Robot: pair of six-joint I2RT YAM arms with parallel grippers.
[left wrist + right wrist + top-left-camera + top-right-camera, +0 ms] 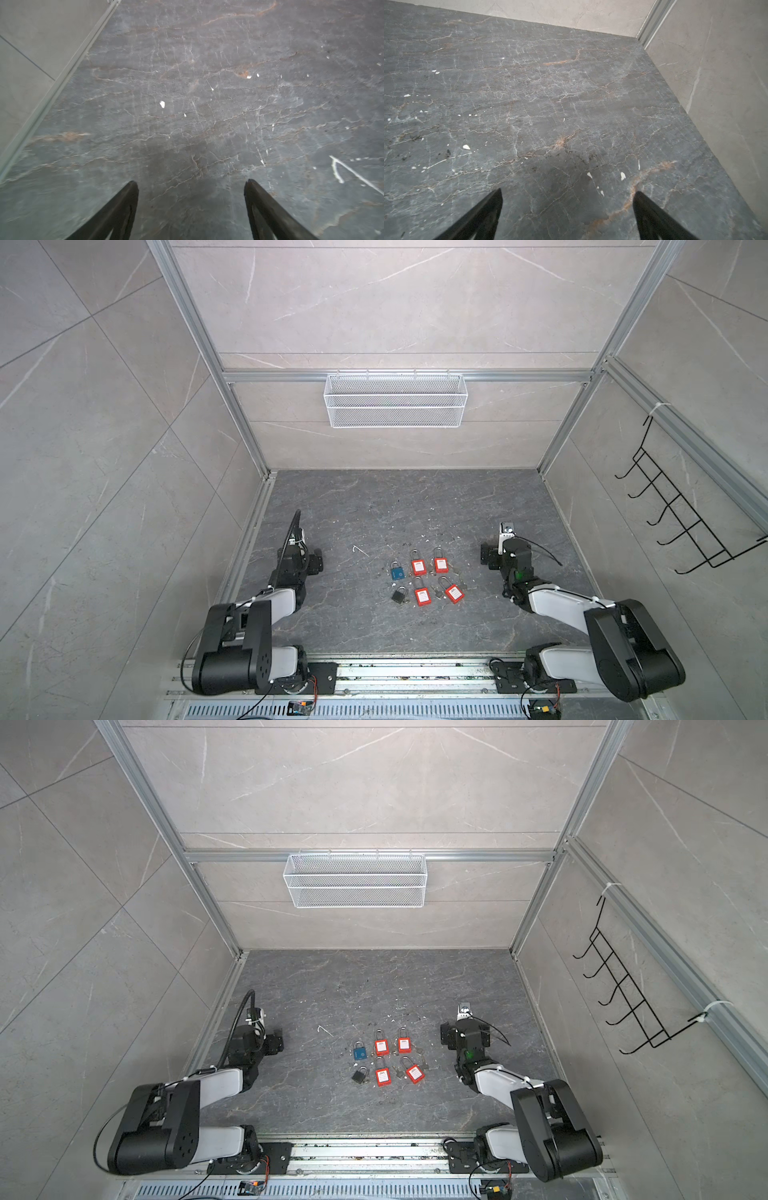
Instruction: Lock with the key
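Six padlocks lie flat in two rows at the middle of the table [374,506], well apart from both arms. In the back row are a blue padlock [397,572] and two red ones; in the front row are a black padlock [399,595] and two more red padlocks [422,596]. Most have their long axis running front to back, with the loop toward the back wall. The front right red padlock [454,593] is tilted, its loop leaning back and to the left. The black one is also turned a little. A small grey key [437,593] lies between the two front red ones; it is too small to tell whether it sits in a lock.

The left gripper [191,182] hangs over bare table with its jaws wide apart, holding and touching nothing. The right gripper [568,193] is also spread wide and empty, over bare table near the right wall.
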